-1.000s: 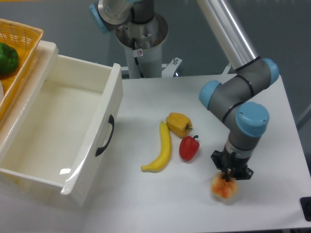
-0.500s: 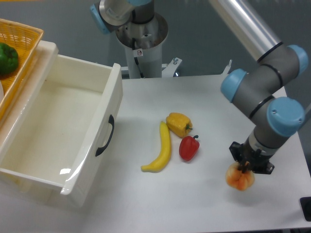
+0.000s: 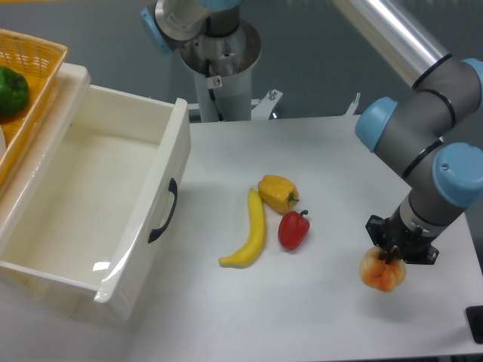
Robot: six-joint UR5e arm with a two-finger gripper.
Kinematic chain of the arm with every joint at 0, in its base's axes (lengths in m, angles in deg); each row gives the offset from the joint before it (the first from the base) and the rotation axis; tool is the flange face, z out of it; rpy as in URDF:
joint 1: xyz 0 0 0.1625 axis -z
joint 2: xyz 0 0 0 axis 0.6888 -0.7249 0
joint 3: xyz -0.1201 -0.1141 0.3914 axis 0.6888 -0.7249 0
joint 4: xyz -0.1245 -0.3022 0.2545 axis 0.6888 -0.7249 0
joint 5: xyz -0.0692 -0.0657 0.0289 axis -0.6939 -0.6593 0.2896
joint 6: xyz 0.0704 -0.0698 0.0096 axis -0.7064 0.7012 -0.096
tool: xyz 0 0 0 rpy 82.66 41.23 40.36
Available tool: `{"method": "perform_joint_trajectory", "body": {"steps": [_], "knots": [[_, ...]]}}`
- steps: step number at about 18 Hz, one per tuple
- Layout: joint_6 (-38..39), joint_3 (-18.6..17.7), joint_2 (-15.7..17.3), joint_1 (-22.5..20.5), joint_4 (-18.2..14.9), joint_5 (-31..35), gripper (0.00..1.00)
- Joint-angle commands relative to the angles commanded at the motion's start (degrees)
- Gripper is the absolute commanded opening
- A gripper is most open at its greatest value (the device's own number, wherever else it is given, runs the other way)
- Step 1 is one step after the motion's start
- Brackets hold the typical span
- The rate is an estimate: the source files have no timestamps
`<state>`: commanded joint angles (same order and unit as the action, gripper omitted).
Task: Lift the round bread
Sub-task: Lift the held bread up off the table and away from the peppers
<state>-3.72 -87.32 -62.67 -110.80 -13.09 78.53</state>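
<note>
At the far left, an orange basket (image 3: pixel 34 56) sits behind the drawer, and a green pepper (image 3: pixel 11 90) lies in it at the edge of the view. Next to it is a big white drawer (image 3: pixel 98 204), pulled open, with a dark handle (image 3: pixel 164 211) on its front side. The drawer stands on the white table (image 3: pixel 317 166).

Near the middle of the table lies a banana (image 3: pixel 249 235), with its length going from back to front. Just to the right of its upper end is a yellow pepper (image 3: pixel 278 192), and a little in front of that a red pepper (image 3: pixel 293 229) with a dark stem. The three lie close together; whether they touch I cannot tell.

At the right side, well apart from these, the grey and blue arm (image 3: pixel 423 151) bends down toward the front right part of the table. Its gripper (image 3: pixel 391 255) points down and is clenched on the top of the bread (image 3: pixel 382 273), an orange-golden bun with pale patches. The bread hangs directly under the gripper, above the right front area of the table. Its underside does not touch the table.
</note>
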Motion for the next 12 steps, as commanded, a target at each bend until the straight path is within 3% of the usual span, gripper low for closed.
{"method": "perform_joint_trajectory", "body": {"steps": [6,12], "knots": [[-1.7,2.3,-0.9,0.1,-0.7,1.8,0.0],[-1.9,1.7,-0.8,0.5,-0.7,3.2,0.0]]}}
